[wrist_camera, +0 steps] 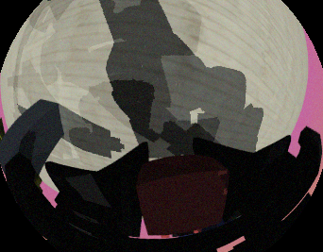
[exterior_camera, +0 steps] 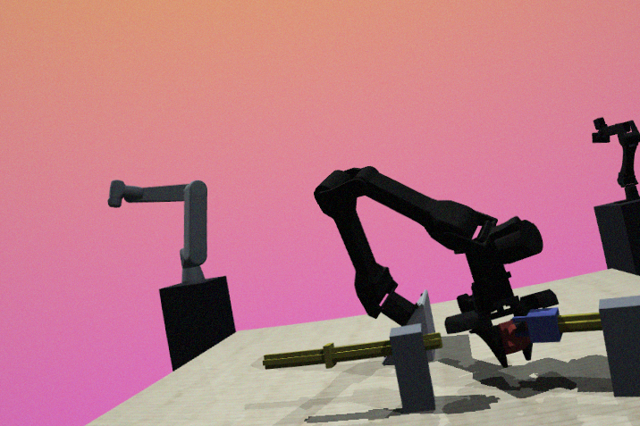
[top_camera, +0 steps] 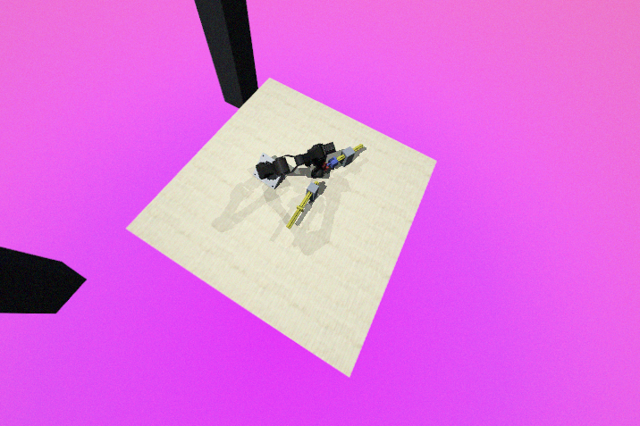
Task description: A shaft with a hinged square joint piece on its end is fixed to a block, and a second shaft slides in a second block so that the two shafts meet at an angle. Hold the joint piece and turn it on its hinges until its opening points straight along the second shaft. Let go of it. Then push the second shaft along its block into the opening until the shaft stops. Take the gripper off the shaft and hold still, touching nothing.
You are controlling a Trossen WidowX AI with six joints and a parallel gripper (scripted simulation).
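From the top, the pincer (top_camera: 324, 170) (exterior_camera: 517, 359) (wrist_camera: 171, 144) is at the near end of the blue piece (top_camera: 332, 162) (exterior_camera: 543, 325), above the worktop (top_camera: 331, 297) (exterior_camera: 176, 394) (wrist_camera: 258, 34); from outside, I see it half closed, gripping the red piece (exterior_camera: 511, 337) (wrist_camera: 182, 194) beside the blue; up close, the red sits between its fingers

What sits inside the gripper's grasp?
Between the gripper's fingers is the red joint piece. Its faces against the fingers are covered, and its opening can't be made out.
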